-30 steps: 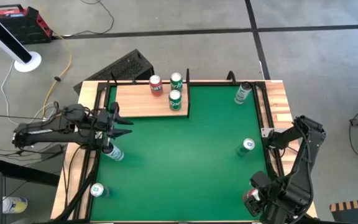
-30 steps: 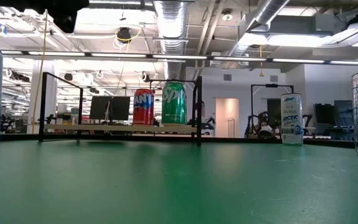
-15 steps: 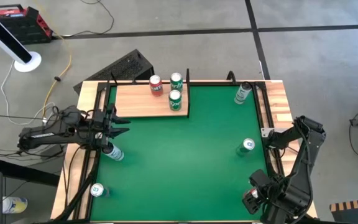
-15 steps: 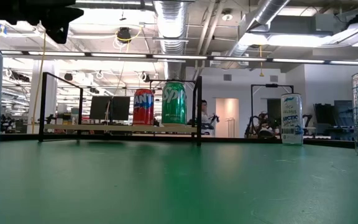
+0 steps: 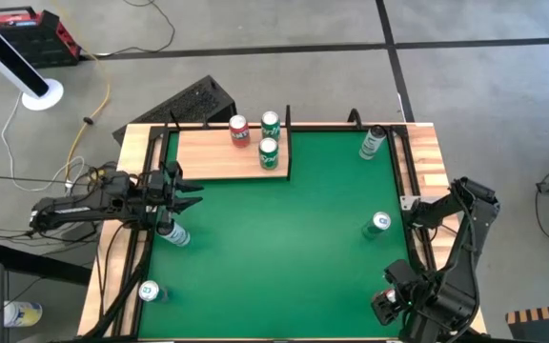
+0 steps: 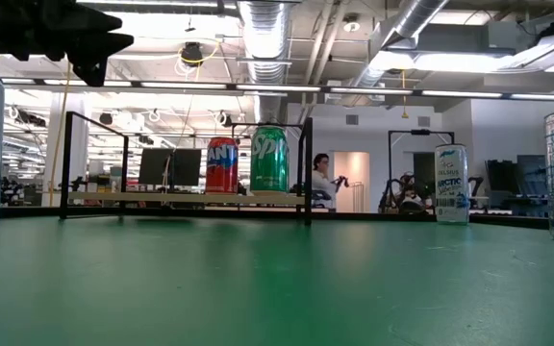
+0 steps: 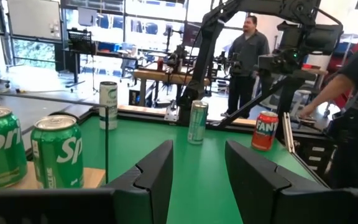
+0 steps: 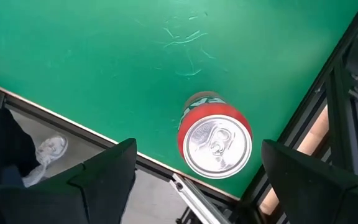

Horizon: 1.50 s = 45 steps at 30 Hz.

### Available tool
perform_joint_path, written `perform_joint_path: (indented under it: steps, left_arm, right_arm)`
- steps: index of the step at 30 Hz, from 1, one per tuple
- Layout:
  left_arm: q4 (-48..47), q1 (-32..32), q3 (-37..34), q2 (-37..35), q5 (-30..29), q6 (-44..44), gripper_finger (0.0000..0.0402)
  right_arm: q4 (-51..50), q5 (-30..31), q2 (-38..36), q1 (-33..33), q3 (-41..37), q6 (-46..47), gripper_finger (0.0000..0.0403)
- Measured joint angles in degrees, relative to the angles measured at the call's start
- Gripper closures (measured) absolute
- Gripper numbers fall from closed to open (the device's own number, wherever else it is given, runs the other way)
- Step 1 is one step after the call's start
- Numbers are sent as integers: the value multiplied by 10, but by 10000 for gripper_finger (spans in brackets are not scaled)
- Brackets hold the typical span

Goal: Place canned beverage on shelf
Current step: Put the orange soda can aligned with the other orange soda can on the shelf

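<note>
High view: both hands spread and empty, cans waiting on the counter

High view shows the left hand [image 5: 187,193] near the counter's left edge with its fingers spread and nothing between them. It sits just in front of the shelf [image 5: 219,155] and almost over a pale can [image 5: 174,232] standing by that edge. The left wrist view confirms the open, empty gap between the fingers, looking level across the green counter [image 5: 284,248]. The left arm reaches in low and nearly horizontal from the left side, forearm stretched toward the shelf's front edge. That pose suggests a hand between jobs rather than one mid-grasp.

At the near right corner the right hand [image 5: 389,307] points straight down, its fingers spread wide. In the right wrist view a red can [image 8: 217,140] stands upright directly below, centred between the fingers and not touched. Judging by that alignment, this can is the next candidate for a grasp. The right arm is folded up tightly over that corner.

Three cans already stand at the shelf's right end: one red can [image 5: 239,130] and two green ones [image 5: 270,124] [image 5: 268,152], grouped close by a black upright. More cans remain on the counter: one at the far right [image 5: 372,142], one mid-right [image 5: 377,224] and one at the near left [image 5: 148,292].
</note>
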Motion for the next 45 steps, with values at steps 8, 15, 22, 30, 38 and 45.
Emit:
perform_joint_path:
  steps: [8, 15, 22, 30, 38, 45]
  left_arm:
    - [1, 0, 0, 0, 2, 0, 271]
    - [20, 0, 0, 0, 1, -4, 271]
    - [42, 0, 0, 0, 2, -23, 272]
    - [41, 0, 0, 0, 10, -34, 272]
    - [41, 0, 0, 0, 10, -28, 272]
    - [41, 0, 0, 0, 1, -27, 272]
  right_arm:
    - [-15, -37, 31, -7, 0, 12, 36]
    - [-6, -50, 61, 4, 0, 19, 36]
    - [-10, -49, 63, 14, 0, 24, 36]
    - [0, -41, 64, 13, 0, 31, 36]
    - [62, -39, 62, 14, -53, 36, 36]
    - [67, -58, 58, 17, -75, 36, 36]
